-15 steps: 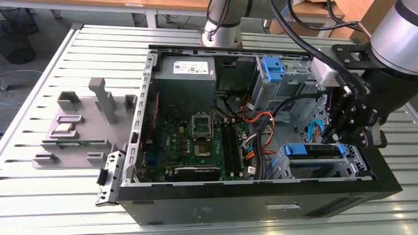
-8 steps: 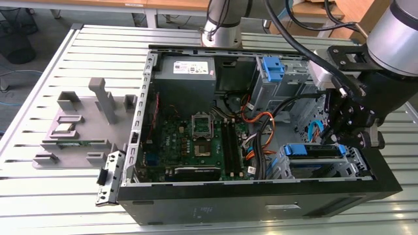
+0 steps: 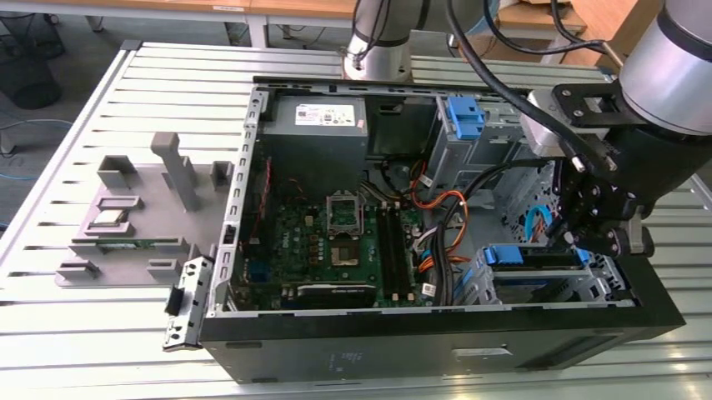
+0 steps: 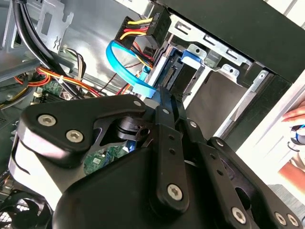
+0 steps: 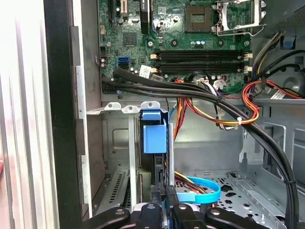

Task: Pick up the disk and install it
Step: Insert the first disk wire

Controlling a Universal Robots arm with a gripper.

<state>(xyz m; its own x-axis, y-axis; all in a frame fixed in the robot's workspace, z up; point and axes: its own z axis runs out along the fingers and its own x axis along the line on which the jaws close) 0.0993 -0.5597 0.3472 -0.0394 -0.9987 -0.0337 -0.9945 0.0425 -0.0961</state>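
The disk [image 3: 538, 257], edged by its blue carrier bracket, sits in the drive cage at the near corner of the open computer case [image 3: 445, 333], on the exterior view's right. In the first wrist view the disk [image 5: 154, 132] stands edge-on in the cage slot, blue tab toward the motherboard. My gripper [image 3: 592, 240] hangs over the disk's outer end. Its black fingers [image 5: 157, 212] lie close together on the drive's thin edge. In the second wrist view the gripper [image 4: 174, 107] reaches to the disk [image 4: 183, 71] in the metal cage.
A blue data cable [image 5: 202, 191] and bundled power cables [image 5: 224, 102] run beside the cage. The motherboard [image 3: 333, 242] and grey power-supply box [image 3: 317, 125] fill the exterior view's left half of the case. A grey fixture [image 3: 133, 208] lies on the slatted table. A person's hand [image 4: 296, 114] is just outside the case.
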